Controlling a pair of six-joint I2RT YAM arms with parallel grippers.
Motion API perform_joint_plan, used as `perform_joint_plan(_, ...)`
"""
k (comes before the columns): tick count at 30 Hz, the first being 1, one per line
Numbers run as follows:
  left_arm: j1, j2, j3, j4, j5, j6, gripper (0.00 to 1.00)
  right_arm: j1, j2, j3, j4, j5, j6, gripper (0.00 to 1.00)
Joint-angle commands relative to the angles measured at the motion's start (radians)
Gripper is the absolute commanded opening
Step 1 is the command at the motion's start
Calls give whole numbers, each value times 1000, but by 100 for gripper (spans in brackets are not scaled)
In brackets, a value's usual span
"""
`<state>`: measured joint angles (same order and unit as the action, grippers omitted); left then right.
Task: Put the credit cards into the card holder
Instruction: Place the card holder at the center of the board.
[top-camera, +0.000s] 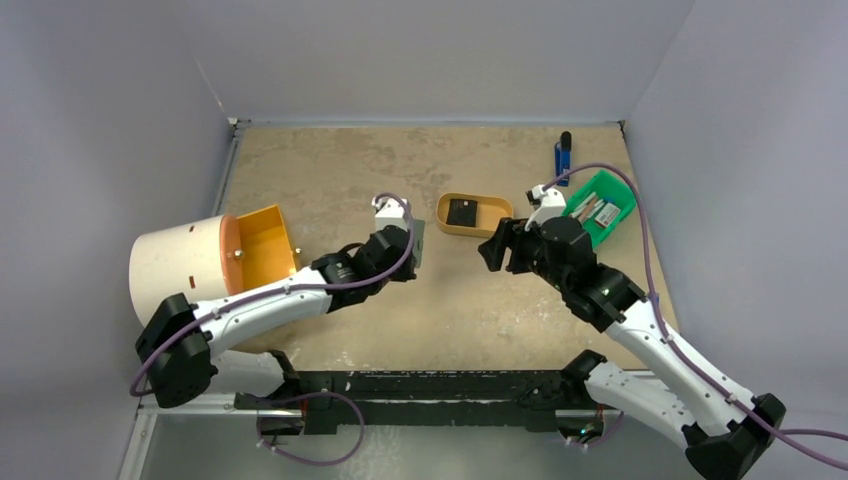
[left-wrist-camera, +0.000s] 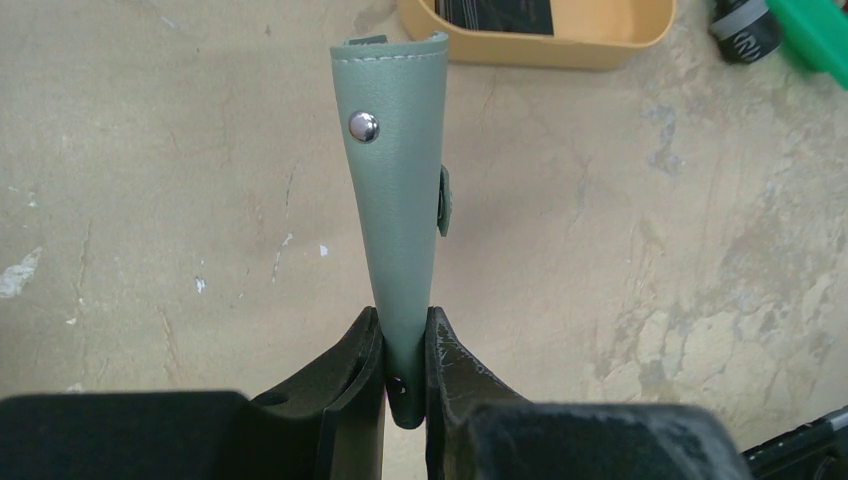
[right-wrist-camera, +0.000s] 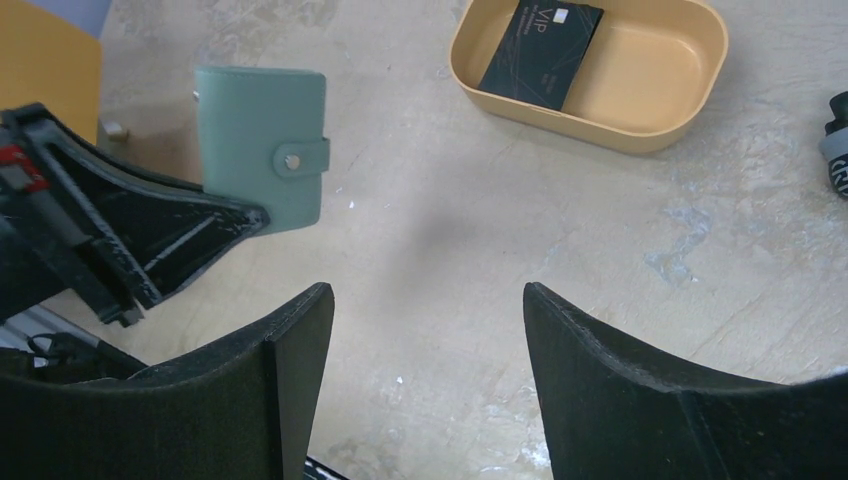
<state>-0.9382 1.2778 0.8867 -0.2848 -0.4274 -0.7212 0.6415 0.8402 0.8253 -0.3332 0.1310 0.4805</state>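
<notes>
I see the left gripper (left-wrist-camera: 405, 345) clamped tight on one end of the card holder (left-wrist-camera: 395, 190), which sticks straight out ahead of the fingers, snap tab fastened. Right gripper (right-wrist-camera: 428, 310) is spread wide, holding nothing. Tan tray (right-wrist-camera: 640, 125) is ahead of it, slightly right, with a black card (right-wrist-camera: 541, 52) inside. Card holder is ahead-left.
</notes>
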Motion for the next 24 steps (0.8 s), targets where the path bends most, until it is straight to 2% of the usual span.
perform_joint_plan(1,0,36,-26,97,66,4,0,0,-28,-23,56,14,-14,72)
perform_joint_plan(10,0,239,23,316,334,-8,0,0,-47,-77,88,12,24,71)
perform_joint_plan(15,11,300,5,323,317,-24,0,0,-53,-88,111,-17,36,70)
perform_joint_plan(21,109,389,-56,417,477,-103,0,0,-22,-72,118,-40,46,70)
perform_joint_plan(24,128,410,-63,425,504,-115,0,0,-15,-66,126,-55,58,70)
